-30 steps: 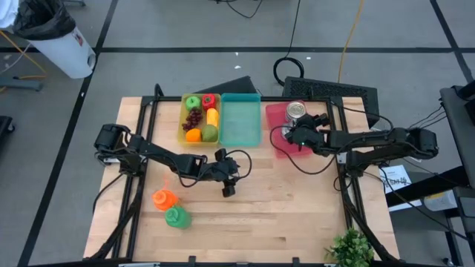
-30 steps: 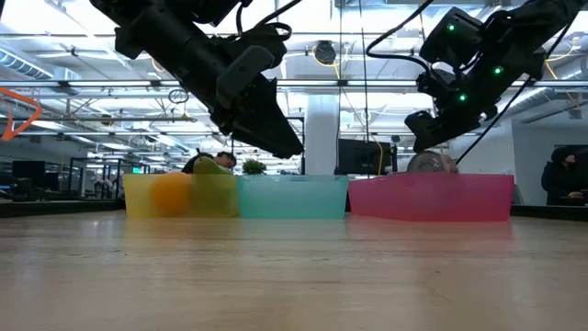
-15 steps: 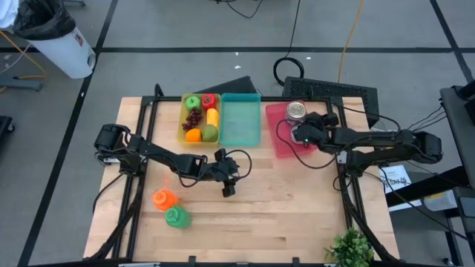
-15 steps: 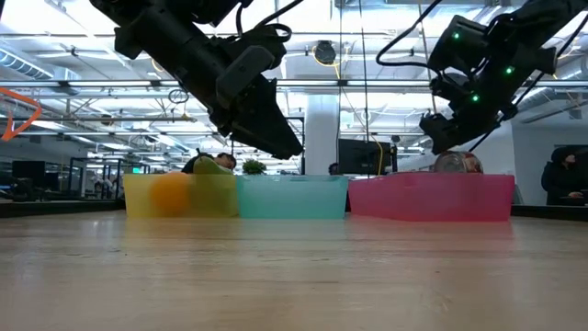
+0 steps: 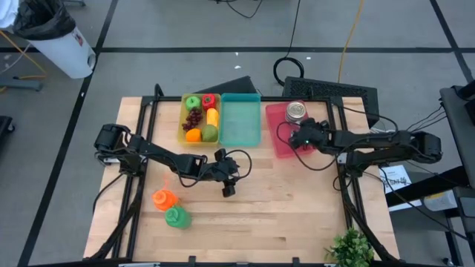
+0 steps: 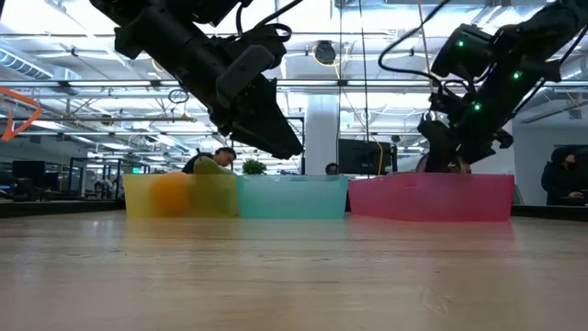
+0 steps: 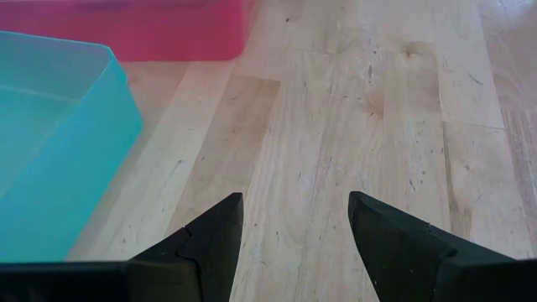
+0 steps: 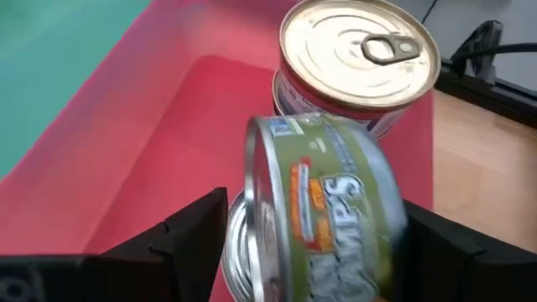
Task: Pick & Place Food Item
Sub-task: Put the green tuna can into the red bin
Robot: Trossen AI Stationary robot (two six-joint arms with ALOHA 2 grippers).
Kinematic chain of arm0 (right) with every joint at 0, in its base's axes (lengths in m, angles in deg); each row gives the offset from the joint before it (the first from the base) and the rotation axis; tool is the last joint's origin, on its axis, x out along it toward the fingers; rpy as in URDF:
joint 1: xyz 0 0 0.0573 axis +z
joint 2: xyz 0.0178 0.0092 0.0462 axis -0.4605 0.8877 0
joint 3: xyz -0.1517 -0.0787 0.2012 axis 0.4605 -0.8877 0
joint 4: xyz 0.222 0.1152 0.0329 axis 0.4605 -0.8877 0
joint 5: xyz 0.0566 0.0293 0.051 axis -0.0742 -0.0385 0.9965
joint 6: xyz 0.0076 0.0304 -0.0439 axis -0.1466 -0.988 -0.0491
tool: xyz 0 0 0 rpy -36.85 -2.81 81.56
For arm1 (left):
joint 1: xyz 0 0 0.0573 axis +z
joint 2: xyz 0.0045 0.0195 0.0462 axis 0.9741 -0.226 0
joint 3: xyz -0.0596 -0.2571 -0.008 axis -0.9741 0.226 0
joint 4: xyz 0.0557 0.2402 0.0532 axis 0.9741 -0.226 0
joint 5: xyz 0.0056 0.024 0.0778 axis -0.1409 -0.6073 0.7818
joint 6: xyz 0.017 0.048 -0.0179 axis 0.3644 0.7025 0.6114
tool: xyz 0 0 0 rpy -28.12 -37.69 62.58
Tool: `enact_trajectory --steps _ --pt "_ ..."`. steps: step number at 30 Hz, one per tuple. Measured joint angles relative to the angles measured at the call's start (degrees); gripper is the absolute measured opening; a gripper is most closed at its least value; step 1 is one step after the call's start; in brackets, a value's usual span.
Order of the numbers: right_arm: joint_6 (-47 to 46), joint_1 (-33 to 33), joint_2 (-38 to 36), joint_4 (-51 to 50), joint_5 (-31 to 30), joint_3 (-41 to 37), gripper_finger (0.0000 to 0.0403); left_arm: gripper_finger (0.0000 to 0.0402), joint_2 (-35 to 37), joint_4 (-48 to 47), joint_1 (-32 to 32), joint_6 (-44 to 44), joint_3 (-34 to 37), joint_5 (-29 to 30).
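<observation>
My right gripper [image 5: 303, 138] is low over the pink bin [image 5: 278, 144], with a green-labelled can [image 8: 327, 210] lying on its side between its fingers. A second can [image 8: 359, 63] with a pull tab stands upright in the bin's far end, just beyond the held can. In the low view, my right gripper [image 6: 452, 156] reaches down to the bin's rim. My left gripper [image 5: 226, 189] is open and empty over bare table in the middle. It points toward the table's right side. My right gripper has the green-labelled can between its two fingers, which stand at the can's two flat ends [image 8: 256, 201]. The can's axis lies across the gap, somewhat tilted. One end sits against a finger [image 8: 436, 243]; at the other end I cannot tell. The can is over the pink bin's floor [image 8: 143, 151].
A yellow bin [image 5: 200, 119] with fruit stands at the far left of the row, with the teal bin [image 5: 241, 122] between it and the pink one. An orange item [image 5: 163, 198] and a green item [image 5: 177, 216] lie on the front left. A plant [image 5: 349, 248] stands at the front right.
My right gripper has gone down with the can, from above the pink bin's rim to level with it, and has drifted slightly toward the table's front edge. It is now next to the standing can.
</observation>
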Motion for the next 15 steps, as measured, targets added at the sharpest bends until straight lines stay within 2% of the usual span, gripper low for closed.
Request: enact_trajectory --steps 4,11,15 --pt "0.6 0.0 0.0 5.5 -0.1 -1.9 0.0270 0.0228 0.0 0.0 0.0 0.0 0.0 0.0" --pt "-3.0 -1.2 0.0 5.4 -3.4 -5.3 0.0270 0.0228 0.0 0.0 0.0 0.0 0.0 0.0" --pt "-6.0 -2.1 -0.3 7.5 -0.4 -7.4 0.0270 0.0228 0.0 -0.2 0.0 0.0 0.0 0.0"
